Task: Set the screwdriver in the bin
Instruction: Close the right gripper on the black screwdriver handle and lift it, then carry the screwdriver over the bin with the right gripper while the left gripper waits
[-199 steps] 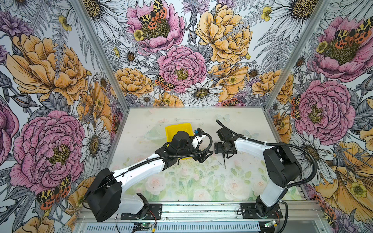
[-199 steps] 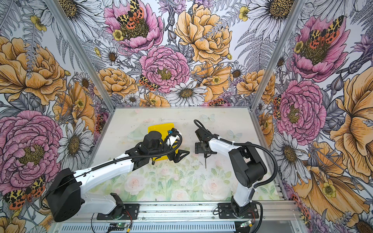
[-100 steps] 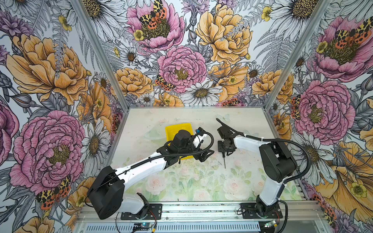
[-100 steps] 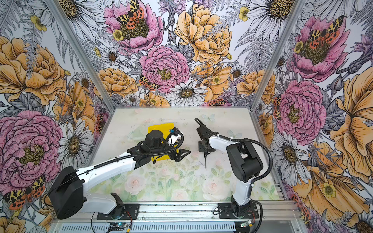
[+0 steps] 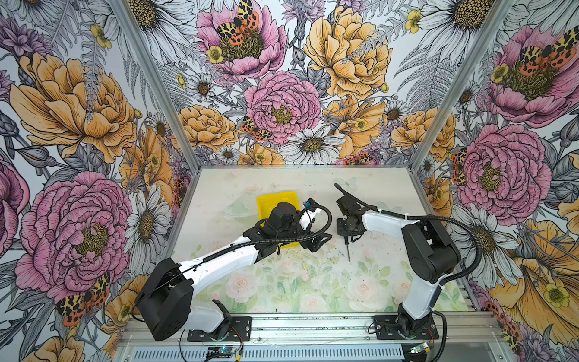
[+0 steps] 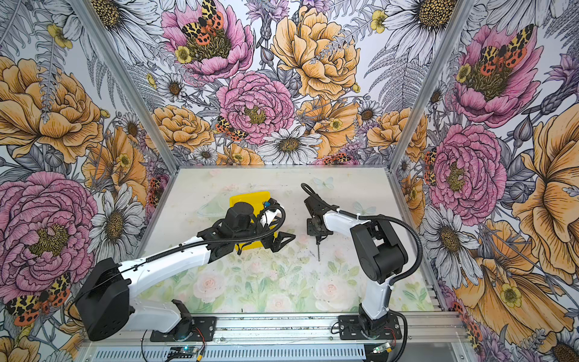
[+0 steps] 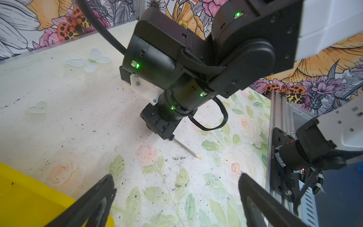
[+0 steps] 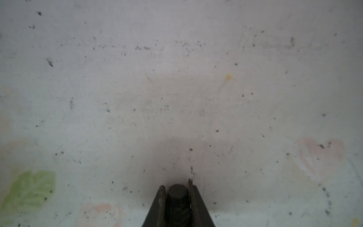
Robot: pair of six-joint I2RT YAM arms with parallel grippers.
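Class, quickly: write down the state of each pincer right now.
Left pincer: open, holding nothing.
Right pincer: closed on the screwdriver.

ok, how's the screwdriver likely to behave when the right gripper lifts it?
Likely stiff: the screwdriver has a thin, straight metal shaft with no sag visible. Probably light, since it looks slim beside the right gripper. The jaws pinch the round black handle, so it may pivot tip-down. If dropped on the table, it could roll.

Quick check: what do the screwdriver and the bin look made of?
Screwdriver: thin grey shaft with a bright glint, likely metal; dark ribbed handle, probably plastic or rubber. Bin: bright yellow, smooth with a sheen, likely plastic.
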